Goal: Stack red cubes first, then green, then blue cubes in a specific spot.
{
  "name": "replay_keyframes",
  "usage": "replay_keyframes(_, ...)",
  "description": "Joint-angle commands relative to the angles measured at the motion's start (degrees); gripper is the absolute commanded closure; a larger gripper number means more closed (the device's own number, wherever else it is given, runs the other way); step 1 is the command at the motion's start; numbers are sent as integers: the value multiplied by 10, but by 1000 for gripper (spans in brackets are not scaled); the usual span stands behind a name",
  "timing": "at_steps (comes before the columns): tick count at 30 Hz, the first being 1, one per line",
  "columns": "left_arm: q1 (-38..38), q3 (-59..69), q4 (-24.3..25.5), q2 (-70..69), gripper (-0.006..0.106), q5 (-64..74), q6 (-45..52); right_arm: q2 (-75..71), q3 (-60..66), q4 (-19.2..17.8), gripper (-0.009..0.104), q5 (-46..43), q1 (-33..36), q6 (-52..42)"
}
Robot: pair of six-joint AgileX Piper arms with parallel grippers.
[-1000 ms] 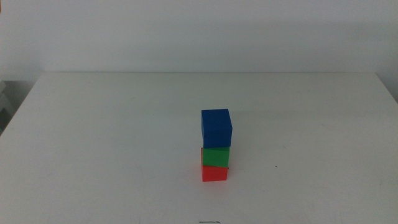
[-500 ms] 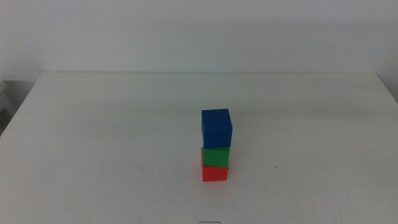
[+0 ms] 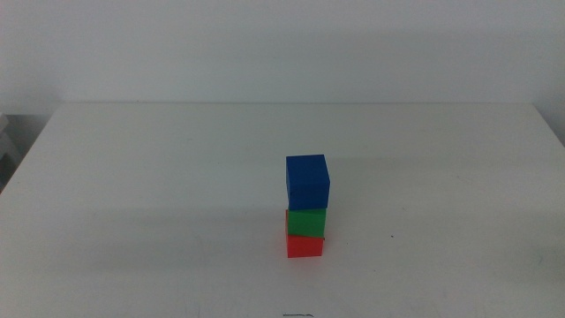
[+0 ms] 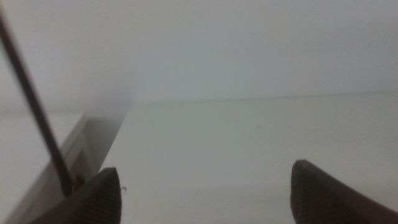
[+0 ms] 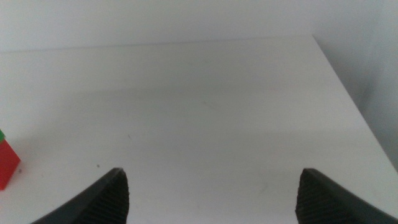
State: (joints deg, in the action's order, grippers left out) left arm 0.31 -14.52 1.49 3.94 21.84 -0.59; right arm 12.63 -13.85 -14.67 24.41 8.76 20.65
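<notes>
A three-cube tower stands on the white table [image 3: 159, 194], a little right of its centre, in the middle view. The red cube [image 3: 305, 246] is at the bottom, the green cube [image 3: 306, 221] sits on it, and the blue cube [image 3: 307, 181] is on top. Neither arm shows in the middle view. My left gripper [image 4: 205, 193] is open over bare tabletop, holding nothing. My right gripper [image 5: 214, 196] is open too, with nothing between its jaws; the red cube [image 5: 7, 163] and a sliver of the green cube [image 5: 2, 134] show at the edge of its view.
The table's edge [image 5: 348, 93] with a pale wall beyond runs along one side of the right wrist view. A dark cable [image 4: 34, 106] and the table's edge [image 4: 93, 143] appear in the left wrist view.
</notes>
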Motion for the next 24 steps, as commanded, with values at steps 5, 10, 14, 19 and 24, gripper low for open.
replay_keyframes(5,67,45,-105,-31,7,-72,-7,-53,50,-10,21,-47,-5,-6)
replay_keyframes(10,71,84,-71,-53,7,-74,-7,-105,88,11,21,-48,-9,-6)
replay_keyframes(14,71,102,-52,-54,7,-74,-7,-139,125,17,21,-48,-35,-6)
replay_keyframes(19,70,122,-25,-54,7,-76,-7,-142,148,36,21,-62,-65,-6)
replay_keyframes(24,70,139,-25,-54,7,-78,-7,-142,148,36,21,-62,-68,-6)
